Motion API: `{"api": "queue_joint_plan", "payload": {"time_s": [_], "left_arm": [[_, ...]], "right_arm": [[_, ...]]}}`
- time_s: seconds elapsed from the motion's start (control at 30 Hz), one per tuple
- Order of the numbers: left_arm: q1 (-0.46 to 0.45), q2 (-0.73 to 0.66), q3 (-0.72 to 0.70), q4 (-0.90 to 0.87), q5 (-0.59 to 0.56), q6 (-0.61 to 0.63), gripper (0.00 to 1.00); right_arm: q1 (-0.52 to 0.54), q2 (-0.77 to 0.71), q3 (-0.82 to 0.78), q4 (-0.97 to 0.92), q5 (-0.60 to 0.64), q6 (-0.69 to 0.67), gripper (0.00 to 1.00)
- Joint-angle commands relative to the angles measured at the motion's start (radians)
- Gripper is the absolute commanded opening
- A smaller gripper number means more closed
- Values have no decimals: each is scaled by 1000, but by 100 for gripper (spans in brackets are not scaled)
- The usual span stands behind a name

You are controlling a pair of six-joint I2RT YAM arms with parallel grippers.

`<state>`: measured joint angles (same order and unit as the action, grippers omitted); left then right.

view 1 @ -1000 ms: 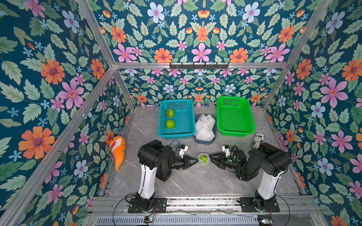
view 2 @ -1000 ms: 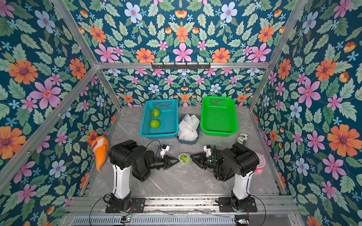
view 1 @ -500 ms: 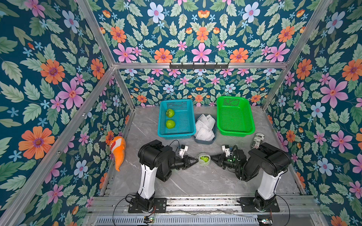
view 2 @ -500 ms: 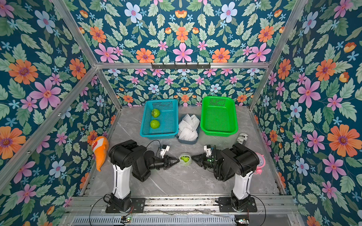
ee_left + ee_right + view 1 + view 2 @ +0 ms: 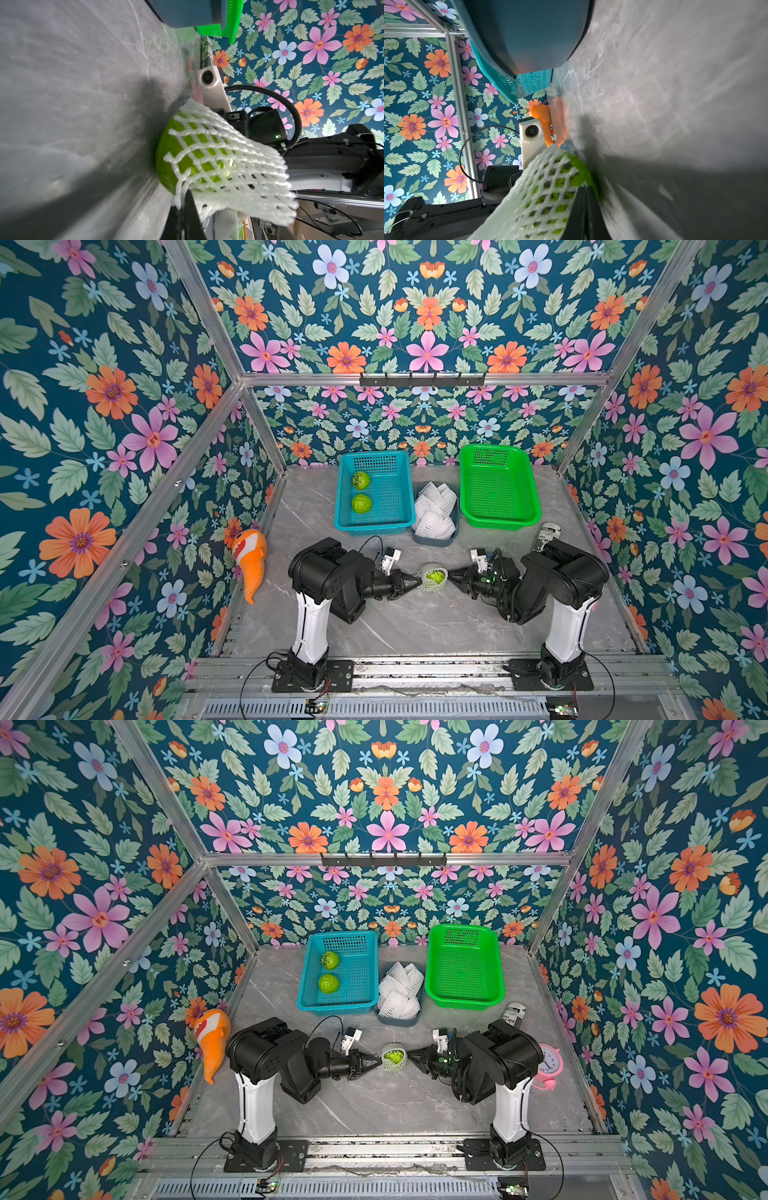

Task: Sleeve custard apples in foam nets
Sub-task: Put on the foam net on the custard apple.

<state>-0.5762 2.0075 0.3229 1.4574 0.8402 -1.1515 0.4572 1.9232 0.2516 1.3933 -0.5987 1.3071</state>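
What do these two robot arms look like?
The left arm and right arm match: bulky black joints on a white column. The left gripper and right gripper are pointed, black, each with a white camera block and black cable.

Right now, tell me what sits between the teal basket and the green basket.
A small slate-blue bin holding spare foam nets fills that gap, seen in both top views.

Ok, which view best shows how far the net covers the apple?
Left wrist: the foam net wraps most of the custard apple, its underside bare. Right wrist shows likewise, blurrier; in both top views it is tiny.
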Motion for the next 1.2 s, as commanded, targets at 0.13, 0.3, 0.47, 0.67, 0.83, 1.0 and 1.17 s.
{"api": "queue_joint_plan", "payload": {"time_s": [0.13,0.3,0.47,0.67,0.83,1.0,1.17], "left_arm": [[-2,-96,31,-416,-80,163,0],[-5,-128,81,-566,-116,213,0],[-19,-145,137,-722,-155,274,0],[-26,-152,163,-785,-179,297,0],[-32,-131,169,-766,-174,286,0],[-36,-127,172,-753,-165,282,0],[-36,-116,179,-752,-168,278,0]], "right_arm": [[2,-26,7,-43,20,-17,0],[2,-119,30,-229,28,-82,0],[17,-246,74,-500,63,-189,0],[34,-348,154,-771,99,-305,0],[43,-337,175,-811,122,-322,0],[44,-350,182,-847,152,-334,0],[49,-351,213,-920,173,-368,0]]}}
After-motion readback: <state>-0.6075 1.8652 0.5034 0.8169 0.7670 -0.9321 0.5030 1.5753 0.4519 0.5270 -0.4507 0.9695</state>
